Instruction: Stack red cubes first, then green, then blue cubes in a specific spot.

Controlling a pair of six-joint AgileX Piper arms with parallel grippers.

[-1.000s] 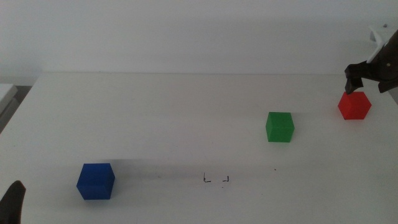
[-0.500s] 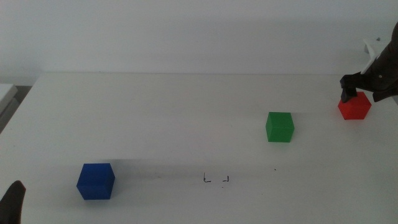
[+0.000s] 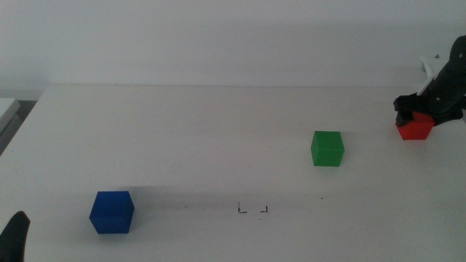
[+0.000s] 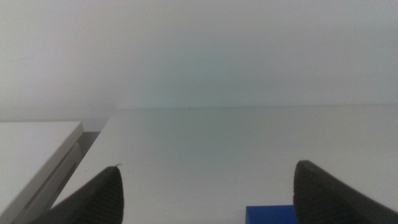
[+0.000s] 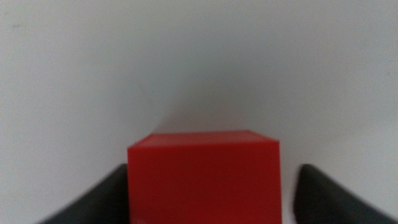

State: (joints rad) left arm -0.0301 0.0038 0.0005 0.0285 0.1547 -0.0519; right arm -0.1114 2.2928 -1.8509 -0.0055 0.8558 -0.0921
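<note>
While left pincer waits spread, right pincer lowered, spread astride red cube.

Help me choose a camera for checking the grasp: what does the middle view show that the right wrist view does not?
Of the two, only the middle view shows the green cube, the blue cube, the corner marks with nothing on them, and the waiting left hand at the bottom edge. Only the right wrist view shows the right hand open, a gap visible beside the cube on one side. Both show the red cube on the white table, the right hand around it.
</note>
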